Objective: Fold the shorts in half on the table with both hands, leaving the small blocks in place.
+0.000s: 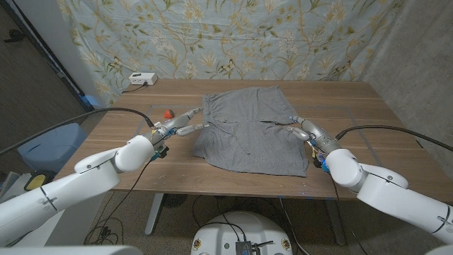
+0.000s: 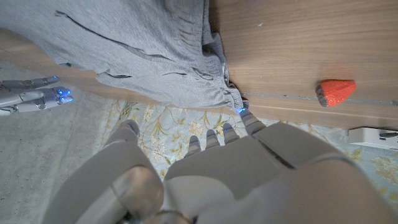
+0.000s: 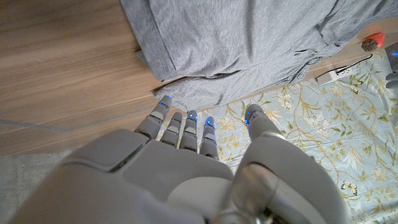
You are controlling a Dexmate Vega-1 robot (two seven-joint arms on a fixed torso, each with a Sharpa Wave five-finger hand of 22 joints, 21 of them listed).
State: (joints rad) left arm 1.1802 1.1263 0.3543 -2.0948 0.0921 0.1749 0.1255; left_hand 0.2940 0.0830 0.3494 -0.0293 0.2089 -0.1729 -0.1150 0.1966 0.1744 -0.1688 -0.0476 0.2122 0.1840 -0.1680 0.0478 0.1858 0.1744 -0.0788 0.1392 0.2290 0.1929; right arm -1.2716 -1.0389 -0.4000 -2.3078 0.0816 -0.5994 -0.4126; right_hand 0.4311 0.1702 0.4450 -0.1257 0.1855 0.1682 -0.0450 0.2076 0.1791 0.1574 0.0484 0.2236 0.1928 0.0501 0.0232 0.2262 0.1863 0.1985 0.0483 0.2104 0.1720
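Left robot hand [image 1: 180, 125] and right robot hand [image 1: 301, 130], both open and empty, flank the shorts [image 1: 248, 127], whose legs point to the robot's right.

Wooden table [image 1: 396, 134] with a brown, lengthwise-grained top. Grey shorts [image 1: 248, 131] lie spread across its middle, waistband toward the left and hem toward the right. A small red toy strawberry [image 1: 167, 112] rests on the bare wood near the shorts, on the robot's left. A white box [image 1: 139, 78] sits at the far left corner.
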